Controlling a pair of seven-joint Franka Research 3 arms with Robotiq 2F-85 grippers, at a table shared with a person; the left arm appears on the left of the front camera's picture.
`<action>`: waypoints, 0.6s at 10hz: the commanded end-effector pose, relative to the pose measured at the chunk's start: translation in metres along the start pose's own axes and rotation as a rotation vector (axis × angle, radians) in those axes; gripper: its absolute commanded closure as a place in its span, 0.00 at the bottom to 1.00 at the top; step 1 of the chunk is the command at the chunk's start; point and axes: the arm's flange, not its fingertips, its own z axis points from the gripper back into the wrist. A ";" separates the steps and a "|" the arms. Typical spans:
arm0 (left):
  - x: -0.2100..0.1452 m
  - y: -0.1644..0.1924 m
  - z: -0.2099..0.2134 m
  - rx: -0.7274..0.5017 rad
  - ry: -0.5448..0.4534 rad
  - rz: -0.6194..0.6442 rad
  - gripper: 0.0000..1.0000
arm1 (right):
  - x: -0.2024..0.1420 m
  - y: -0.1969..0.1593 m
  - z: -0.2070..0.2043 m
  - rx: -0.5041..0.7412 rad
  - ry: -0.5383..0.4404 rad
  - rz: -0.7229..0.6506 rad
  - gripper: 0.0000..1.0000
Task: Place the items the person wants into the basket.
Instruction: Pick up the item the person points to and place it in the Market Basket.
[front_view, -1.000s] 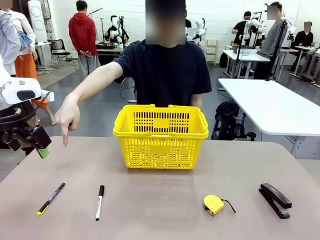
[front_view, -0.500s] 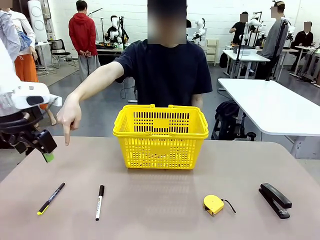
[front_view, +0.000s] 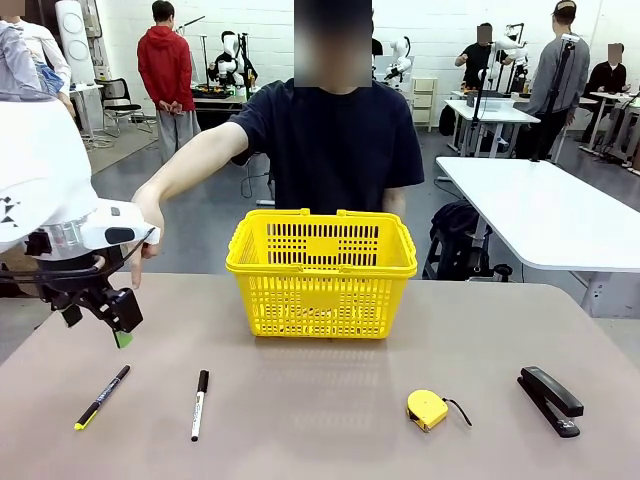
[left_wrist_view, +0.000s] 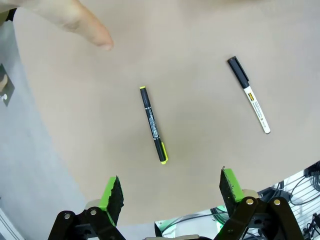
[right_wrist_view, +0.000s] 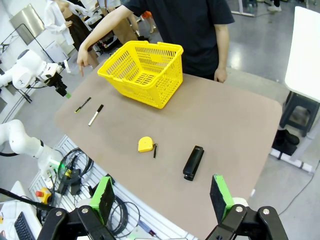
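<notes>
The person stands behind the yellow basket (front_view: 322, 272) and points a finger (left_wrist_view: 95, 35) down at the table's left side. A slim black pen with a yellow tip (front_view: 102, 397) lies at the near left, seen from above in the left wrist view (left_wrist_view: 152, 125). My left gripper (front_view: 98, 325) hovers open above and slightly beyond it, with nothing between its fingers (left_wrist_view: 111, 192). The yellow tape measure (front_view: 428, 409) lies right of centre. High over the near right edge, my right gripper (right_wrist_view: 161, 200) is open and empty, looking down on the basket (right_wrist_view: 142, 72) and tape measure (right_wrist_view: 145, 144).
A white marker with a black cap (front_view: 200, 404) lies just right of the pen. A black stapler (front_view: 550, 400) rests at the near right. The person's pointing hand (front_view: 145, 250) is partly behind my left wrist. Other tables and people stand farther back.
My left arm has swung right and down, closer to the pen, and now covers part of the person's pointing hand. The hand and the table's things have stayed put.
</notes>
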 end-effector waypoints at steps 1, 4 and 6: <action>-0.056 -0.004 -0.063 0.000 -0.017 0.041 0.00 | 0.001 -0.001 -0.004 0.005 -0.019 0.004 0.00; -0.062 0.005 -0.089 -0.080 -0.014 0.039 0.00 | 0.001 -0.001 -0.004 0.005 -0.019 0.004 0.00; -0.072 0.013 -0.106 -0.069 0.013 0.049 0.00 | 0.001 -0.001 -0.004 0.005 -0.019 0.004 0.00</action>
